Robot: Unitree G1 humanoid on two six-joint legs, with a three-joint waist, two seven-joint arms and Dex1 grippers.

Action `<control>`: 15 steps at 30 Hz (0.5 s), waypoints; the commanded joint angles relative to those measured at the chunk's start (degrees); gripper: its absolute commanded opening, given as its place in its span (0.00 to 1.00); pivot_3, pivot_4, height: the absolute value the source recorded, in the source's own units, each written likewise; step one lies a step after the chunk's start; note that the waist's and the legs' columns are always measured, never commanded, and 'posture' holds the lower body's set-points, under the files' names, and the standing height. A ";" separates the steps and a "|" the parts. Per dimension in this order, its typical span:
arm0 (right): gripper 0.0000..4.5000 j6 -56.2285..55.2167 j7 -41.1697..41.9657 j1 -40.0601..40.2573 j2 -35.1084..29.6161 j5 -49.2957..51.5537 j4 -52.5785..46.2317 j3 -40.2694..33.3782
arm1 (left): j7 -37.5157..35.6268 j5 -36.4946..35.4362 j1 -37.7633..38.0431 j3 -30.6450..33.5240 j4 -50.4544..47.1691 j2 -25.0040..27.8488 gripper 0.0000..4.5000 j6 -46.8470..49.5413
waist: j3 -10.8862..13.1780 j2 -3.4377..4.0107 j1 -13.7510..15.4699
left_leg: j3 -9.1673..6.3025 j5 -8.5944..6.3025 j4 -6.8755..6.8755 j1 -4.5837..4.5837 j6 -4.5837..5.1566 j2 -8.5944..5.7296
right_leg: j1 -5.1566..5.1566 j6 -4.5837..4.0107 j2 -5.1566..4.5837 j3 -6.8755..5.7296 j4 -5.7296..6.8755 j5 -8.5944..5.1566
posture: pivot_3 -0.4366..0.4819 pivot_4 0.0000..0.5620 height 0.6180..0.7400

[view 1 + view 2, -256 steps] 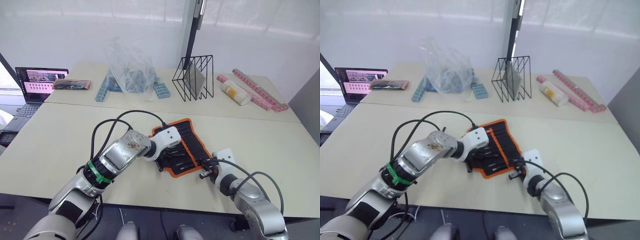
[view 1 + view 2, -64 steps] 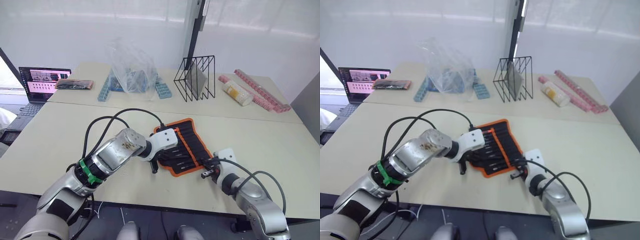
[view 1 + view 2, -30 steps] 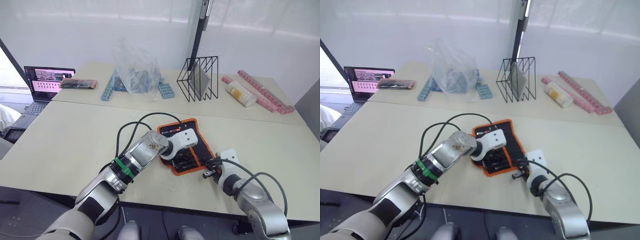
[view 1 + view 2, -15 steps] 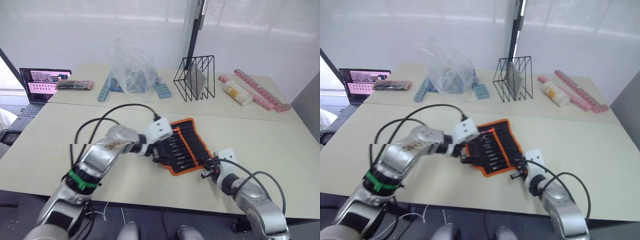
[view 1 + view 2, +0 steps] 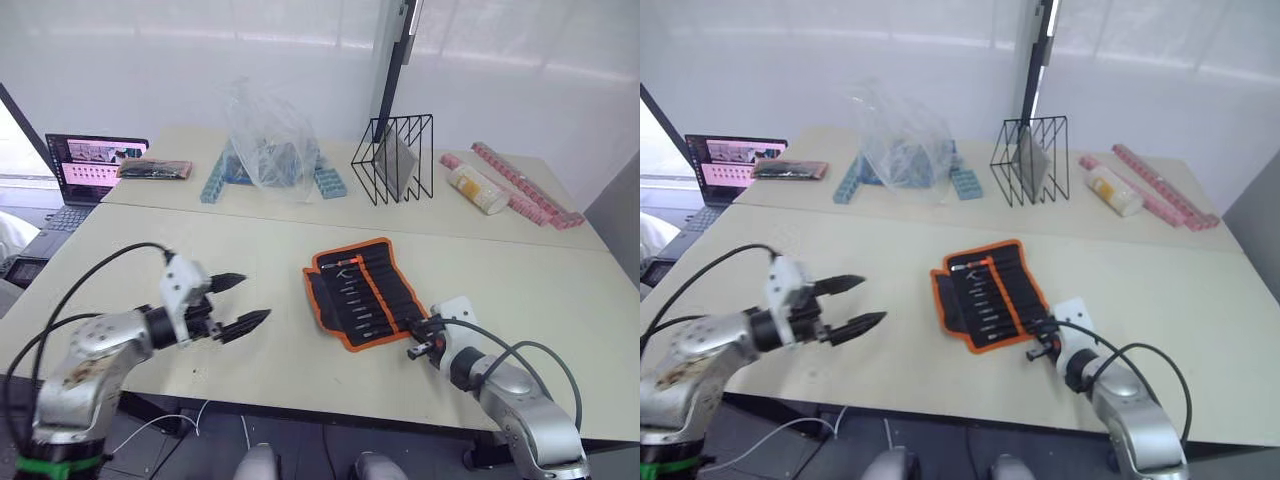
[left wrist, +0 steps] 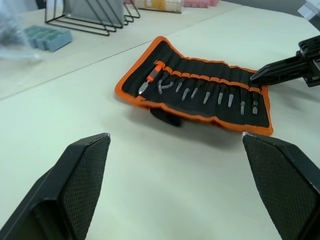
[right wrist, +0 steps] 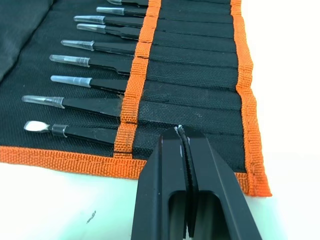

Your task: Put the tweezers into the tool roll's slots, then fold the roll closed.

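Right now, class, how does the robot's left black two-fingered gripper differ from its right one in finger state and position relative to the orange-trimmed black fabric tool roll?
The left black two-fingered gripper has its fingers spread wide open; the right black two-fingered gripper has its fingers pressed shut, holding nothing. The left gripper hovers well clear of the orange-trimmed black fabric tool roll, while the right gripper's tips sit at the roll's edge. Both point towards the roll.

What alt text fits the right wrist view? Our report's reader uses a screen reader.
The right pincer, shut, rests on the open tool roll near its orange-trimmed edge. Tweezers sit side by side in the slots.
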 commanded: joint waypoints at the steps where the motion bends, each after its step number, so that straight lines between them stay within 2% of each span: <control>1: 0.00 2.94 0.91 2.45 -1.91 -0.68 5.00 0.12 | -2.48 -3.35 4.02 4.36 -2.73 2.28 1.00 -1.80 | -0.02 -0.03 0.03 | 0.01 0.00 0.00 -0.01 0.00 0.00 | 0.00 0.00 -0.01 0.01 -0.01 0.00 | 0.48 0.27 0.58; 9: 0.00 -0.20 4.95 3.26 -4.31 1.81 -0.52 -2.48 | -3.61 -5.30 8.84 6.41 -4.28 4.84 1.00 -3.18 | 0.02 0.02 0.60 | 0.04 0.00 0.00 -0.07 0.00 0.00 | -0.02 -0.03 -0.07 0.01 -0.11 -0.02 | 0.48 0.27 0.58; 12: 0.20 -2.54 5.88 3.96 -4.79 2.78 -2.44 -5.43 | -2.73 -5.69 8.82 5.89 -5.38 5.19 1.00 -2.78 | 0.15 0.06 0.52 | 0.06 0.00 0.00 -0.13 0.00 0.00 | -0.08 -0.03 -0.07 0.03 -0.12 -0.02 | 0.48 0.27 0.58; 15: 0.42 -5.39 8.05 4.96 -4.99 5.58 -4.08 -9.23 | -2.88 -6.13 9.33 6.46 -5.78 5.87 1.00 -2.55 | 0.45 0.45 0.24 | 0.10 0.00 0.00 -0.15 0.00 0.00 | -0.13 -0.03 -0.06 0.06 -0.11 -0.02 | 0.48 0.27 0.58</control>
